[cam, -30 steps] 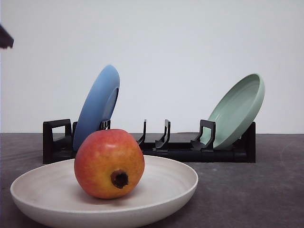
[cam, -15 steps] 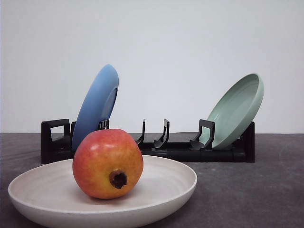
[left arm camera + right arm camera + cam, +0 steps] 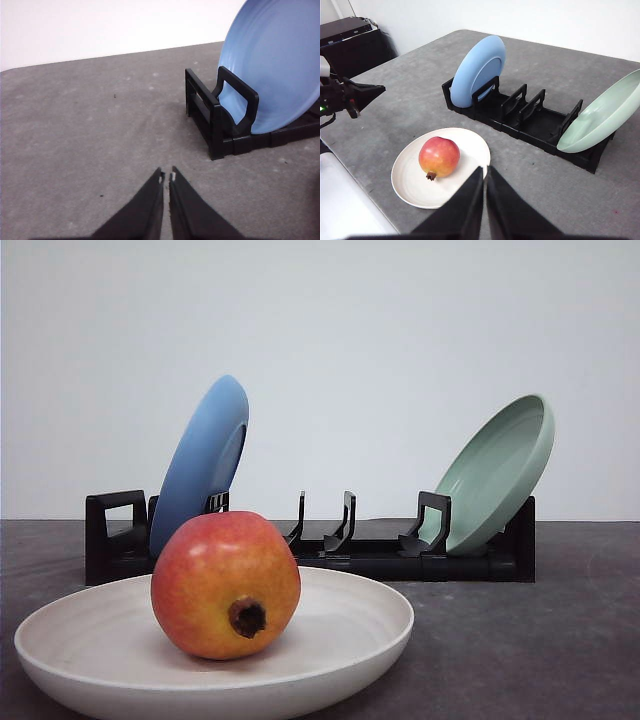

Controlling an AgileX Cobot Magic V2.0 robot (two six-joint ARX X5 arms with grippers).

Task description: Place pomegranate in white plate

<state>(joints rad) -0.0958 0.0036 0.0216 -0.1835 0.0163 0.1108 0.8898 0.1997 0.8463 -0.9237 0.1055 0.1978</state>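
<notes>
The pomegranate [image 3: 225, 585], red fading to yellow with its dark calyx facing the camera, rests inside the white plate [image 3: 385, 625] at the table's front left. From the right wrist view the pomegranate [image 3: 439, 156] lies left of centre in the white plate [image 3: 470, 145]. My right gripper [image 3: 484, 170] hovers high to the right of the plate, shut with nothing between its fingers. My left gripper [image 3: 166, 175] is shut and empty over bare table, short of the rack's left end. The left gripper [image 3: 380, 90] also appears well to the left of the plate.
A black dish rack [image 3: 330, 555] stands behind the white plate. A blue plate [image 3: 200, 465] leans in its left end and a mint-green plate [image 3: 495, 475] in its right end. Black equipment [image 3: 350, 45] sits beyond the table's far left corner. Grey table [image 3: 540, 640] lies open to the right.
A dark piece of an arm at the front view's upper left edge has gone out of view. The pomegranate and the plates stay in place.
</notes>
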